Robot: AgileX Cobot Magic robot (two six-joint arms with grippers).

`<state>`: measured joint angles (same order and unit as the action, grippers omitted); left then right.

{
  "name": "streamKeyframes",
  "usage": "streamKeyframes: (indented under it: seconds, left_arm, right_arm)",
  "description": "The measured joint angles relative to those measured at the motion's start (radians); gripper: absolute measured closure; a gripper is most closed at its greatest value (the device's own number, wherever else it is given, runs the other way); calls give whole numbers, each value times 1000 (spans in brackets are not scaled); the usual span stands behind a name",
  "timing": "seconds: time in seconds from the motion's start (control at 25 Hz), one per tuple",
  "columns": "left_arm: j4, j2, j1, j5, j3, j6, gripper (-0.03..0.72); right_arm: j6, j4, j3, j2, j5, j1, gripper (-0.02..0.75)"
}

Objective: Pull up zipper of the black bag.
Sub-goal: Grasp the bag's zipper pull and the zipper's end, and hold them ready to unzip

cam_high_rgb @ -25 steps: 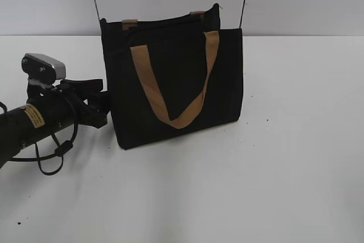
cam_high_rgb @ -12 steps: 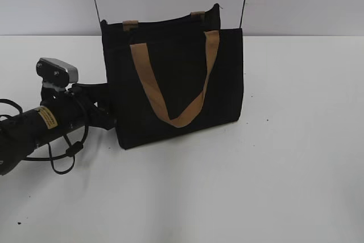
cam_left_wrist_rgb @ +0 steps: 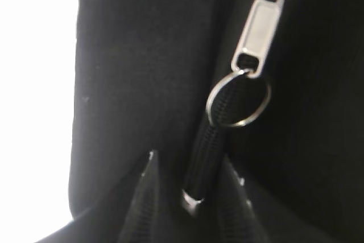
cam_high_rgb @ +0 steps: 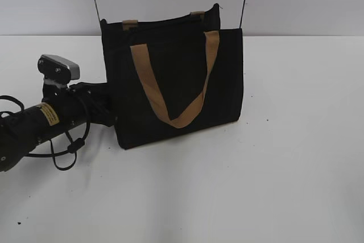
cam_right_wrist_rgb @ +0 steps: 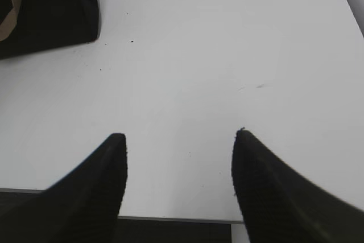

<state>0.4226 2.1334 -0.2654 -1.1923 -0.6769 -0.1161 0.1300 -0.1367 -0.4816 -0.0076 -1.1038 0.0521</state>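
Grasp step: left tool (cam_left_wrist_rgb: 190,197), closing on the black zipper (cam_left_wrist_rgb: 207,146) below its silvery pull tab (cam_left_wrist_rgb: 259,35), at the boxy black fabric bag (cam_high_rgb: 176,83), frame centre on the white tabletop (cam_high_rgb: 284,169); right tool (cam_right_wrist_rgb: 179,157) apart, idle; next, probably regrasp the tab

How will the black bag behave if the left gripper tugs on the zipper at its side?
The black bag looks like soft fabric, so the panel would probably buckle rather than resist. It stands free on the table, so it may slide or tip. The left gripper is closing on the zipper; the right gripper is away.
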Motion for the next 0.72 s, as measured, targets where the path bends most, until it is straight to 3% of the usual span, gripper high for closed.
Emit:
streamKeyframes:
  seconds: [0.28,0.44,0.72]
  left_arm:
    - [-32,0,-1,1,0,0,535]
    - [-35,0,-1,1,0,-1,637]
    - [-35,-16,-1,3,19,-3,654]
  right_arm:
    - [0,0,0,0,0,0,288]
    - [0,0,0,0,0,0,288]
    - [0,0,0,0,0,0,288]
